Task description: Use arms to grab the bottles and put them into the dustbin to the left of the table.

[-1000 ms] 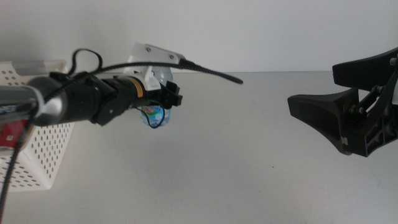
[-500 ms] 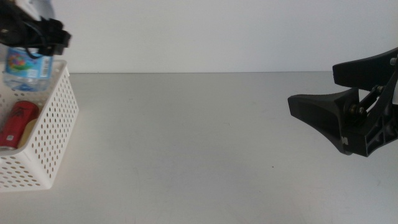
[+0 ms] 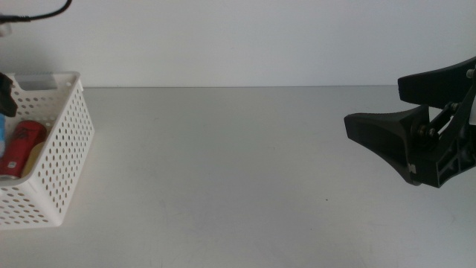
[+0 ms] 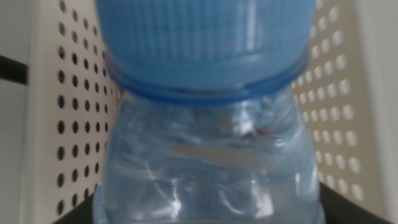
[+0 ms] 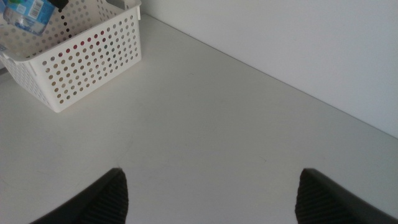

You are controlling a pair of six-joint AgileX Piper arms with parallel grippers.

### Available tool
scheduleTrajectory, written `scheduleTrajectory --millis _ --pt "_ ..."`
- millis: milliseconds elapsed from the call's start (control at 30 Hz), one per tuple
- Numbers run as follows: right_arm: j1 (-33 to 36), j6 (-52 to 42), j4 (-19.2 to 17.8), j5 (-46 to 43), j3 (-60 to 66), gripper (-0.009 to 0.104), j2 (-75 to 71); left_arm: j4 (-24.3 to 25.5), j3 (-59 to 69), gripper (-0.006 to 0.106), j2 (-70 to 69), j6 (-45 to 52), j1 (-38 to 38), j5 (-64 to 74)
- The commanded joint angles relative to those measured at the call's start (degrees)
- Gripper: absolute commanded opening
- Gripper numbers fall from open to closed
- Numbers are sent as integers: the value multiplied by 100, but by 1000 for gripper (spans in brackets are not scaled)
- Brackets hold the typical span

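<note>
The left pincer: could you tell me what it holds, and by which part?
The water bottle, gripped on its body below the blue cap, above the dustbin. The right pincer holds nothing.

Right claw [image 5: 208, 186] spread wide (waiting at the right), left claw [image 3: 4, 91] at far left edge

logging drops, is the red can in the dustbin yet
In: the red can lies on its side inside the white dustbin.
</note>
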Motion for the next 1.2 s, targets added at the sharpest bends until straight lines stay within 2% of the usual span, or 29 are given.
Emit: scheduleTrajectory --millis 0,100,200,233,300,767,967,1167 --pt "18 -71 -57 -380 -223 86 -53 -199 -233 9 -29 78 25 -331" --pt "18 -71 -57 -380 -223 86 -53 -314 -233 28 245 72 25 -375" --pt "18 -71 -57 -380 -223 86 -53 -449 -233 55 432 162 19 -362" --pt "18 -71 -57 -380 -223 86 -53 -556 -233 75 497 236 19 -362" --pt "18 -71 -57 -380 -223 86 -53 -604 -233 94 523 387 19 -317" --pt "18 -71 -57 -380 -223 86 -53 -1134 -244 92 -514 243 -79 113" --pt "18 -71 -57 -380 -223 86 -53 -1089 -244 88 -1298 19 -526 -75" --pt "18 -71 -57 -380 -223 86 -53 -954 -244 88 -1884 -113 -1378 -452"
